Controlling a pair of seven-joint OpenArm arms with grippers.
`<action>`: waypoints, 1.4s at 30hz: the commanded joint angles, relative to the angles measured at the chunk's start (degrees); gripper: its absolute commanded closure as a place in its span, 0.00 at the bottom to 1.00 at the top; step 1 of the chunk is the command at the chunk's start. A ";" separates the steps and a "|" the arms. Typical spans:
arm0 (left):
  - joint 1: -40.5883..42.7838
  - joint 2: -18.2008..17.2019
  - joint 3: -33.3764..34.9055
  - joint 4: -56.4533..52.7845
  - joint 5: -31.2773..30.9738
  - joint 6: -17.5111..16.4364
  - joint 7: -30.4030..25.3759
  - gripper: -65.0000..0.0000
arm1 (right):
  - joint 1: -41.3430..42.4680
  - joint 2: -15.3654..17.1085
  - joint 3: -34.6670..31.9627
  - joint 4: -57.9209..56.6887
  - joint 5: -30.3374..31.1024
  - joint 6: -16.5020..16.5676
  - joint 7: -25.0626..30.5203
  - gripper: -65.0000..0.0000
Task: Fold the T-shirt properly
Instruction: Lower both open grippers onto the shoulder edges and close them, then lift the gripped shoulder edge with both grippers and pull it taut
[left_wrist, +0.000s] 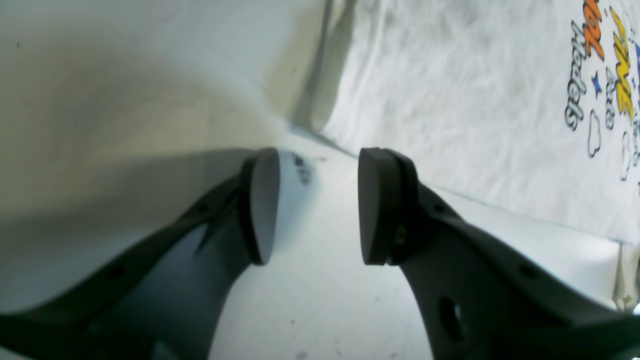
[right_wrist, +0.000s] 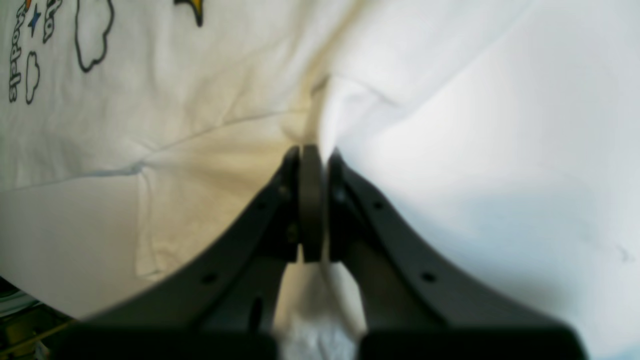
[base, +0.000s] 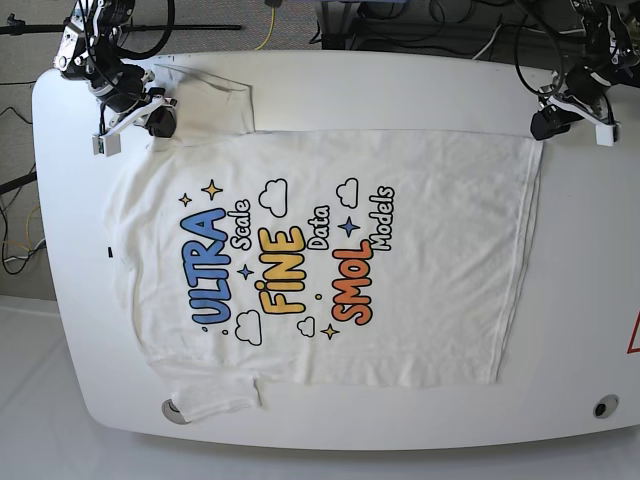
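The white T-shirt (base: 420, 250) lies flat, print up, on the white table (base: 400, 90), collar end to the left and hem to the right. One sleeve (base: 210, 100) points to the far edge, the other (base: 215, 395) to the near edge. My right gripper (base: 150, 118) is at the far-left shoulder. In the right wrist view my right gripper (right_wrist: 314, 155) is shut on a raised ridge of T-shirt (right_wrist: 200, 125) cloth. My left gripper (base: 547, 122) hovers at the far hem corner. The left wrist view shows my left gripper (left_wrist: 317, 205) open over bare table beside the T-shirt (left_wrist: 450, 100) edge.
Cables and stands (base: 400, 25) crowd the floor beyond the table's far edge. A round fitting (base: 603, 406) sits near the front right corner. The T-shirt's hem (base: 520, 260) ends well short of the table's right edge.
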 joint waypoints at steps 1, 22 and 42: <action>-0.38 -0.47 0.21 -0.23 0.86 0.33 2.43 0.61 | 0.00 0.62 0.27 0.54 -0.59 -0.04 -0.85 1.00; -5.03 -0.16 2.33 -0.12 0.22 -1.04 4.08 0.62 | 0.00 0.62 0.15 0.61 -0.61 -0.01 -0.62 1.00; -5.32 -0.06 2.70 -0.80 0.04 -1.23 4.66 1.00 | -0.12 0.58 0.44 0.74 -0.15 0.01 -0.56 1.00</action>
